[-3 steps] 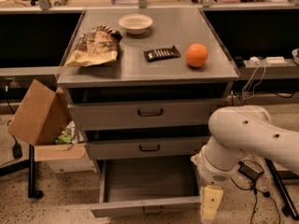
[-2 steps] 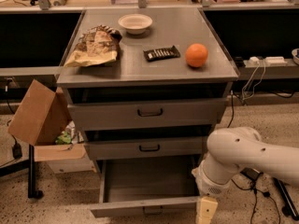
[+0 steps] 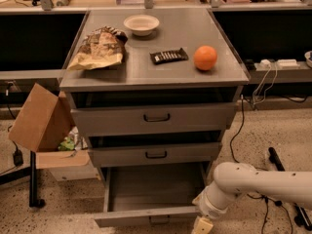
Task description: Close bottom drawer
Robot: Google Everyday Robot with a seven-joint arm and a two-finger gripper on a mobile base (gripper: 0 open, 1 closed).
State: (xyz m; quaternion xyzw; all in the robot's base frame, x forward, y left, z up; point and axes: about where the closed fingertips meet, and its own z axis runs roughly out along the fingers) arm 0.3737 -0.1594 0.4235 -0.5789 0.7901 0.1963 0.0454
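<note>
The bottom drawer (image 3: 151,214) of the grey cabinet is pulled far out, its empty inside showing and its short front panel near the bottom edge of the view. The middle drawer (image 3: 156,155) and the top drawer (image 3: 156,117) stick out a little. My gripper (image 3: 203,225) sits low at the bottom edge, just right of the bottom drawer's front panel, on the end of my white arm (image 3: 253,182) that comes in from the right. Only its pale upper part shows.
On the cabinet top (image 3: 185,77) lie a white bowl (image 3: 141,24), a chip bag (image 3: 100,48), a dark snack bar (image 3: 168,56) and an orange (image 3: 205,58). An open cardboard box (image 3: 41,123) stands at the left. Cables (image 3: 253,94) run along the floor at the right.
My arm and gripper have dropped lower and moved left, toward the right end of the bottom drawer's front. The drawer has not visibly moved.
</note>
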